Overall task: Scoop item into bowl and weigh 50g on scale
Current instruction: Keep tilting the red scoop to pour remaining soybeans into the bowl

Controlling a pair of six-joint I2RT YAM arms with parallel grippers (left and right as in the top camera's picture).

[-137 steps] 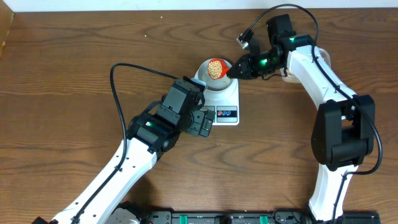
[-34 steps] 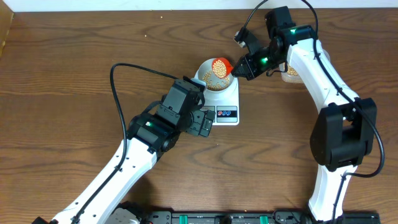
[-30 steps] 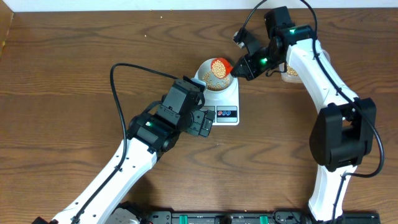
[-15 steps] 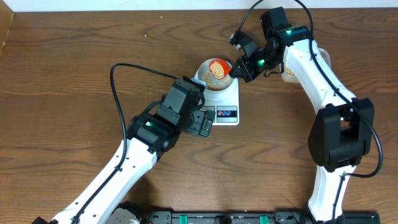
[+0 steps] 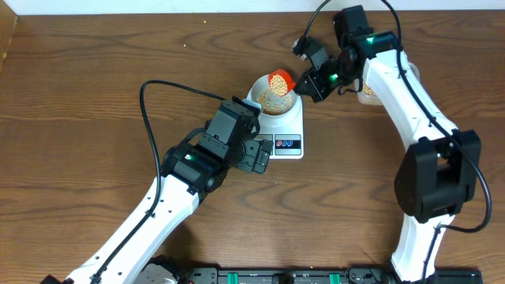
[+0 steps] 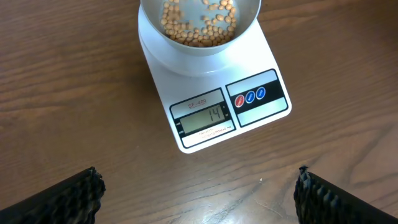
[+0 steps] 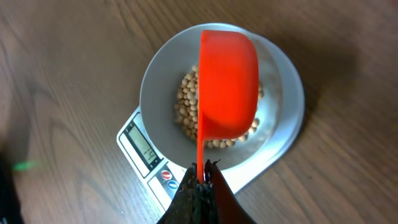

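Observation:
The pale bowl point(image 5: 262, 84) stands on the white scale point(image 5: 289, 145), with a layer of tan beans point(image 5: 272, 99) in its bottom. My right gripper point(image 5: 304, 84) is shut on the thin handle of a red scoop point(image 5: 279, 80). The scoop hangs over the bowl, tipped so that the beans in it show from above. In the right wrist view the scoop point(image 7: 229, 87) covers part of the beans point(image 7: 188, 107) in the bowl point(image 7: 155, 93). My left gripper point(image 6: 198, 182) is open above bare table in front of the scale point(image 6: 205, 134), whose display reads 14. The bowl point(image 6: 199, 57) and beans point(image 6: 199, 28) lie beyond it.
A tub of beans point(image 5: 365, 95) shows partly behind my right arm at the back right. A black cable point(image 5: 158, 91) arcs over the table left of the scale. A black rail point(image 5: 276, 276) runs along the front edge.
The right gripper has rolled the scoop further over the bowl; beans have dropped into the bowl, and some still show in the scoop. The left arm has not moved.

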